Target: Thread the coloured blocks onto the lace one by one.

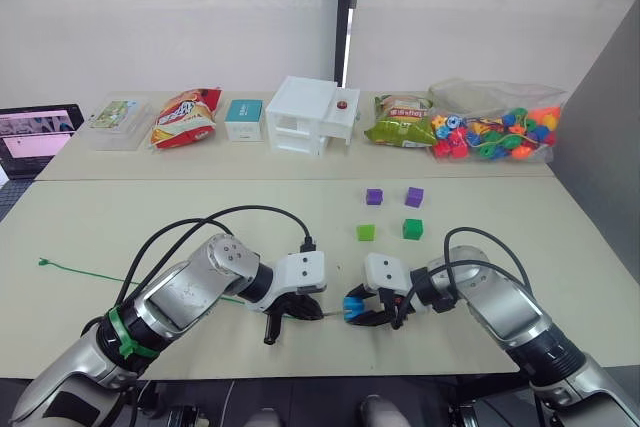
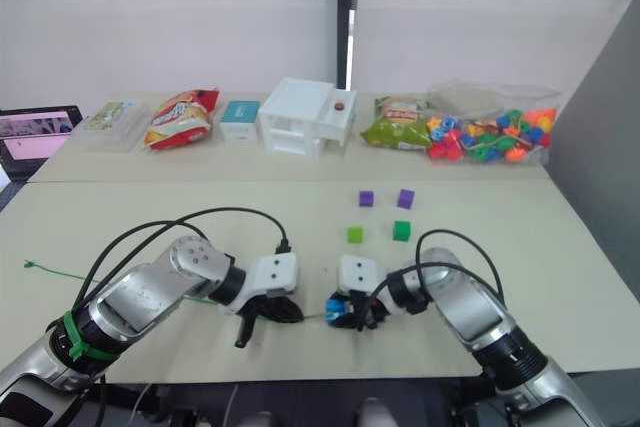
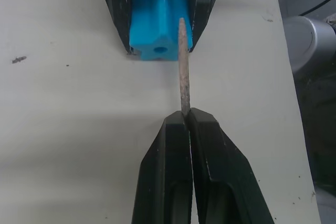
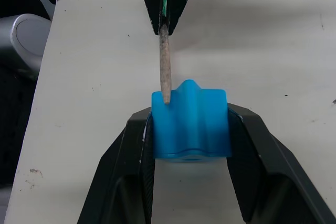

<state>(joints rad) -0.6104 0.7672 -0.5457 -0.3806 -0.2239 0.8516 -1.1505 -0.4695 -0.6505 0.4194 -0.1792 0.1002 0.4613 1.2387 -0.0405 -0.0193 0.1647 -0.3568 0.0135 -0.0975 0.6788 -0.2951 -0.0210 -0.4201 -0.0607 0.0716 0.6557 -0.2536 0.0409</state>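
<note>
Blue block (image 4: 190, 119) clamped between the 2 black fingers of the right gripper (image 1: 372, 313), hole on its near face turned toward the left gripper (image 1: 285, 318). Left gripper pressed together on the grey stiff tip (image 3: 183, 66) of the lace (image 1: 75, 270), tip projecting straight out from the fingertips. Tip end lying against the blue block at its edge, beside the hole rather than in it, as seen in both wrist views. Both grippers low over the near table (image 1: 120, 217), facing each other, just apart, with only the tip spanning the gap. Green cord of the lace trailing away behind the left gripper across the table to a small knotted end far out on the left. 2 purple blocks (image 1: 374, 196) side by side beyond the right gripper, well apart from it; light green block (image 1: 366, 232) and dark green block (image 1: 412, 229) in a second row, nearer the right gripper than the purple pair. Clear bag of beads (image 1: 495, 132) at the far edge, beyond those 4 blocks.
</note>
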